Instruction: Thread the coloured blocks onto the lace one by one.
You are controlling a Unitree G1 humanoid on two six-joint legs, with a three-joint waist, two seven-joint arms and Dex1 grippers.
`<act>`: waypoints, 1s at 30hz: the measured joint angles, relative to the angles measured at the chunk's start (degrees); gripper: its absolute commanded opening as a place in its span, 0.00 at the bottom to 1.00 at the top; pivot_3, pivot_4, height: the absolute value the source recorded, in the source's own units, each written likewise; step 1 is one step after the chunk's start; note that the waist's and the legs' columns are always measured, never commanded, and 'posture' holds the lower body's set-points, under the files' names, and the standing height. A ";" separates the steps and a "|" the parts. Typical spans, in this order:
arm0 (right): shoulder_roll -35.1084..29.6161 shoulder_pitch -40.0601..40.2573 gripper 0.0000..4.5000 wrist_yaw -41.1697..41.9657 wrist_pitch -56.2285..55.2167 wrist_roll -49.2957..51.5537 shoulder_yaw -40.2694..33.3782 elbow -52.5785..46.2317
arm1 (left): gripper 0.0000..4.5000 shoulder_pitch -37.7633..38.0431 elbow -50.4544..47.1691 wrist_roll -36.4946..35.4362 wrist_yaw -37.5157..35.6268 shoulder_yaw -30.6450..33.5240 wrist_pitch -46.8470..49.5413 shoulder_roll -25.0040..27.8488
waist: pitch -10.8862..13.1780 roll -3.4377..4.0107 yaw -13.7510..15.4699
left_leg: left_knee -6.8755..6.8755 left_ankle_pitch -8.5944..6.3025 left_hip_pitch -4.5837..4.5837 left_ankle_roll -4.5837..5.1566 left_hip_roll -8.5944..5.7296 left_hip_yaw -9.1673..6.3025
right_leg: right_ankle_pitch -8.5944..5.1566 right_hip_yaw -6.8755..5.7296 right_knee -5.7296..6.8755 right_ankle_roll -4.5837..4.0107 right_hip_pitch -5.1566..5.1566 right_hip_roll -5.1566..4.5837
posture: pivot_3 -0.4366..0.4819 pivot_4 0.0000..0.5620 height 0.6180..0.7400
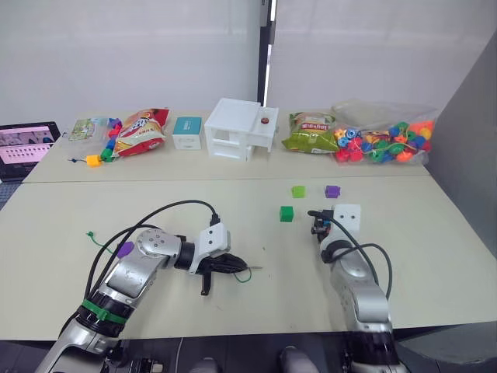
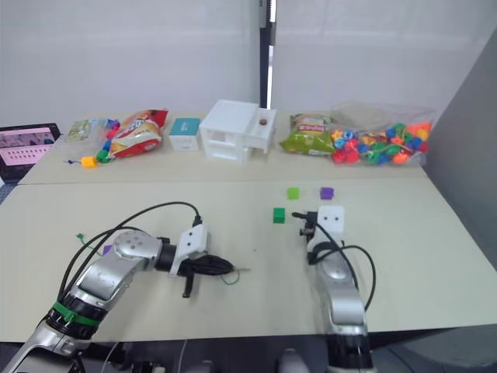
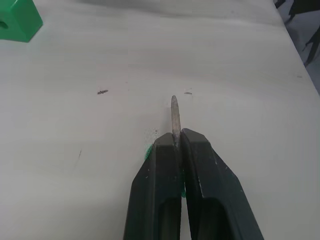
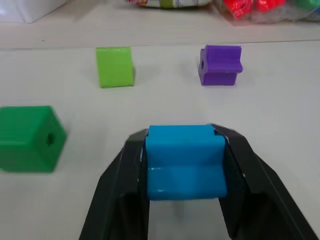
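Note:
My left gripper (image 3: 180, 137) is shut on the lace's stiff grey tip (image 3: 174, 116), which pokes out past the fingertips just above the table. The green lace (image 1: 245, 275) loops beside that gripper (image 1: 233, 266), and its knotted end (image 1: 91, 233) lies far to the left. A purple block (image 1: 125, 249) lies by my left forearm. My right gripper (image 4: 182, 137) is shut on a blue block (image 4: 185, 160), low over the table right of centre. Beyond it sit a dark green block (image 1: 286, 213), a light green block (image 1: 298, 191) and a second purple block (image 1: 332, 191).
Along the table's far side stand a white box (image 1: 239, 128), a teal box (image 1: 187, 132), snack bags (image 1: 142, 132), a clear bag of mixed beads (image 1: 384, 144) and a yellow cube (image 1: 93, 161). A screen (image 1: 27, 144) sits at the far left.

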 measured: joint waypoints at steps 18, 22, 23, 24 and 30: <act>0.20 10.17 0.38 2.04 25.82 3.63 18.17 -18.52 | 0.00 -0.53 0.43 -0.11 -2.22 0.13 -0.13 0.32 | -0.03 -0.03 -0.11 | 0.02 0.00 0.15 0.00 0.01 0.01 | -0.01 -0.01 -0.04 0.00 0.14 0.02 | 0.48 0.27 1.00; -2.05 10.22 0.72 4.25 25.97 4.19 17.68 -19.95 | 0.00 -1.09 0.45 -0.11 -2.44 0.13 -0.02 0.72 | -0.02 -0.03 -0.04 | 0.03 0.00 0.12 0.00 -0.01 0.02 | -0.01 -0.01 -0.05 0.00 0.13 -0.01 | 0.48 0.27 1.00; -2.89 10.03 0.80 5.17 26.14 5.05 17.07 -21.28 | 0.00 -1.19 0.46 -0.11 -2.43 0.15 -0.01 0.80 | -0.02 -0.03 -0.03 | 0.03 0.00 0.11 0.00 -0.01 0.02 | -0.01 -0.01 -0.06 0.00 0.13 -0.01 | 0.48 0.27 1.00; -3.82 9.45 0.88 6.32 26.37 5.96 16.20 -22.76 | 0.00 -1.20 0.46 -0.11 -2.40 0.15 0.00 0.85 | -0.02 -0.03 -0.02 | 0.03 0.00 0.12 0.00 -0.01 0.01 | -0.01 -0.01 -0.06 0.00 0.14 -0.01 | 0.48 0.27 1.00; -15.62 2.88 0.99 19.09 31.20 15.26 7.87 -28.85 | 0.00 -1.20 0.47 -0.11 -1.71 0.16 0.10 0.63 | -0.01 -0.04 0.04 | 0.05 0.00 0.12 0.00 -0.01 0.00 | -0.01 -0.02 -0.08 0.00 0.20 0.00 | 0.48 0.27 1.00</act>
